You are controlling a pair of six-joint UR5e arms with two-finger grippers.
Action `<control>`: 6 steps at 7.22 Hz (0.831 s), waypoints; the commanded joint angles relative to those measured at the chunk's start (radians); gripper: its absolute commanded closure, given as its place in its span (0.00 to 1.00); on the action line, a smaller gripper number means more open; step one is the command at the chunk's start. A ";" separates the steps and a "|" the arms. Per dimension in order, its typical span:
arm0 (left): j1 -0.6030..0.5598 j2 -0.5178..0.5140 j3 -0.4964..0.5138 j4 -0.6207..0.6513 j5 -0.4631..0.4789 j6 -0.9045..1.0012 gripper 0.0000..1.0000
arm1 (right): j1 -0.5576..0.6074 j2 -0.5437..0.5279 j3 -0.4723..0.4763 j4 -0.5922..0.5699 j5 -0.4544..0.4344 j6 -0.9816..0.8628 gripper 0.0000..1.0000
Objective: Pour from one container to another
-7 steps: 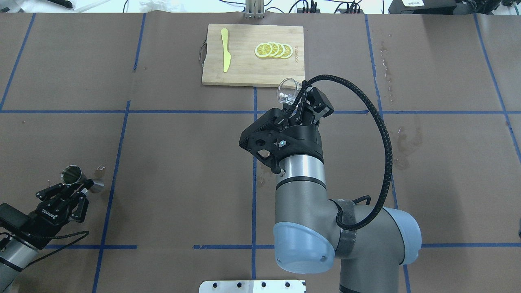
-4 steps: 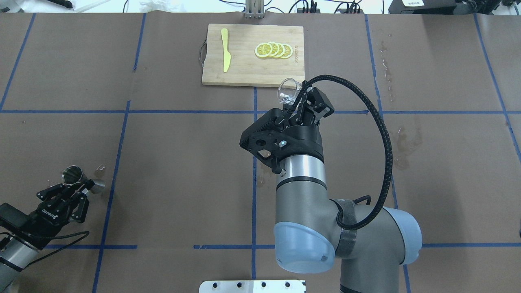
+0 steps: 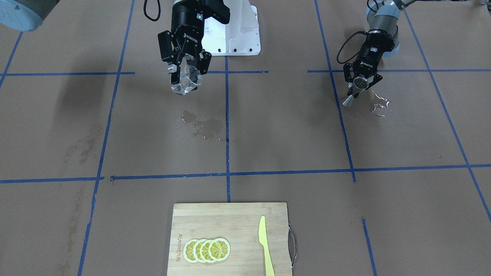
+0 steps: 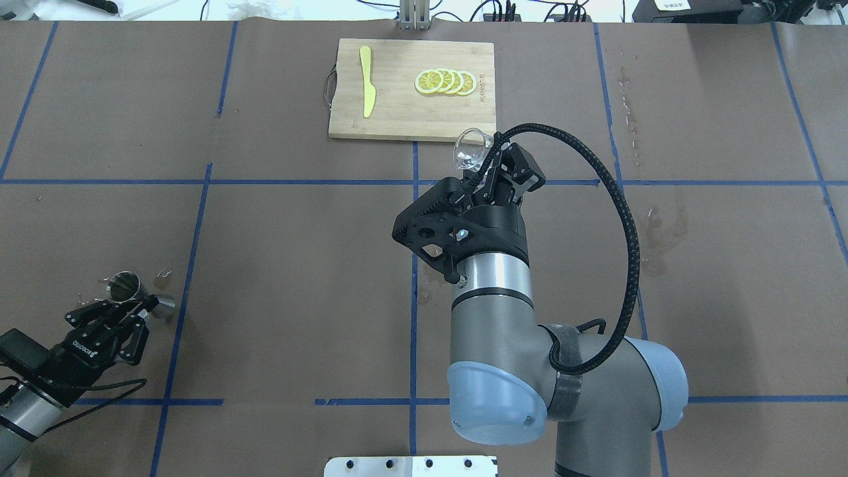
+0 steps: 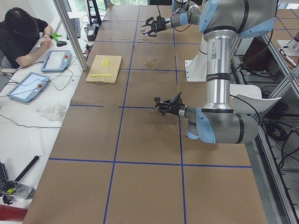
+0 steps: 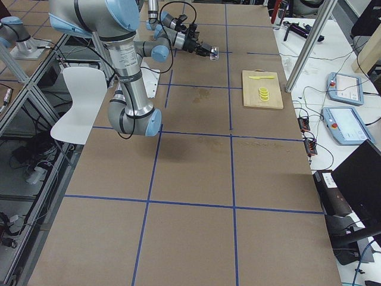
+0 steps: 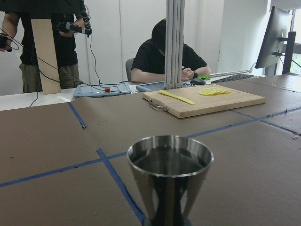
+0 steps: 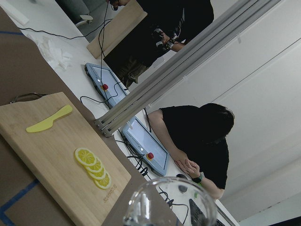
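The tabletop (image 4: 291, 252), covered in brown paper with blue tape lines (image 4: 298, 181), carries a wooden cutting board (image 4: 397, 116) at the middle of its far edge and wet patches (image 3: 203, 125) near its centre

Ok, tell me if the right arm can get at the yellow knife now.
Probably reach, not grasp: nothing stands between the right claw and the yellow knife on the cutting board, but the claw is shut on the glass cup.

free: tabletop (image 4: 298, 232) between jigger (image 4: 129, 289) and glass (image 4: 472, 150) | obstacle: cutting board (image 4: 397, 112), far centre edge
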 commanded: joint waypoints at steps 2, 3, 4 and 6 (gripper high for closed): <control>-0.022 0.002 0.019 0.015 -0.038 -0.032 0.86 | 0.000 0.000 0.000 0.000 0.000 0.000 1.00; -0.032 0.000 0.019 0.025 -0.052 -0.044 0.86 | 0.000 0.000 0.000 0.000 0.000 0.000 1.00; -0.035 0.000 0.019 0.026 -0.058 -0.045 0.86 | 0.000 0.000 0.000 0.000 0.000 0.000 1.00; -0.043 0.000 0.019 0.025 -0.070 -0.047 0.85 | 0.000 0.000 0.000 0.000 0.000 0.000 1.00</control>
